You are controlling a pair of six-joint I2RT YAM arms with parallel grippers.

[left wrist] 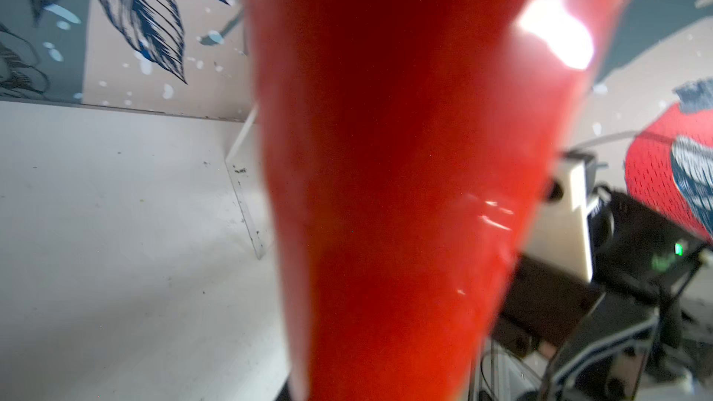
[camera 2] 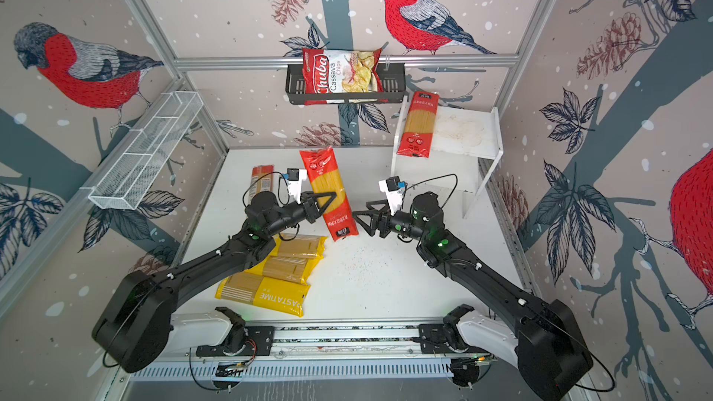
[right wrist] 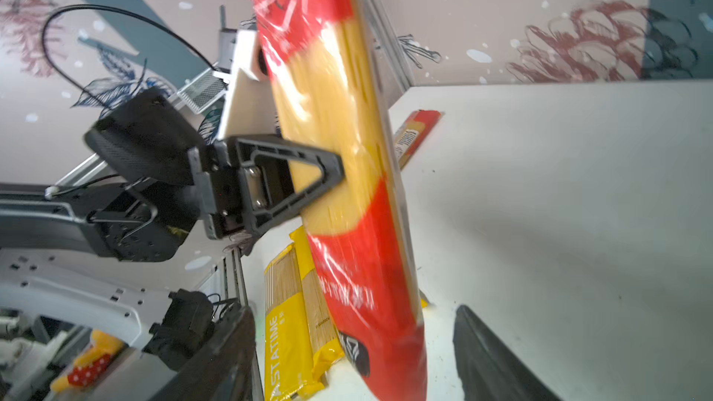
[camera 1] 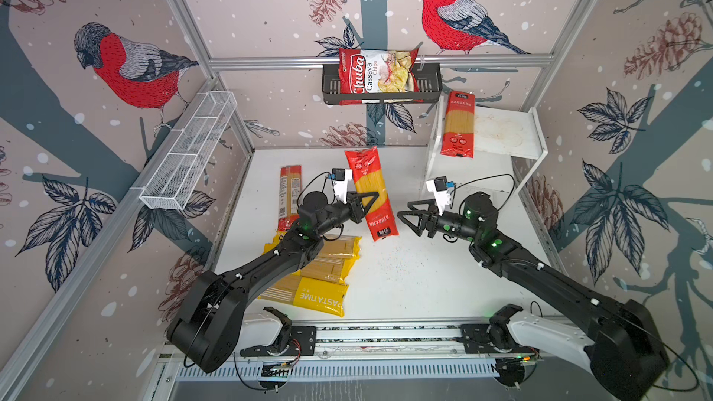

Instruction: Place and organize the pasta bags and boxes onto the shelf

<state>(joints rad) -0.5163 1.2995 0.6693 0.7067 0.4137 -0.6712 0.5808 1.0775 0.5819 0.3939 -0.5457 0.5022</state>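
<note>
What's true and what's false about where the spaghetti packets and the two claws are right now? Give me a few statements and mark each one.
1. The left claw is shut on a red spaghetti packet. True.
2. The right claw holds a yellow packet. False: it is open and holds nothing.
3. A second red packet lies on the top board of the shelf. True.
4. The yellow packets are on the shelf. False: they lie on the table, partly under the left arm.
5. The chips bag sits in the black basket. True.
</note>
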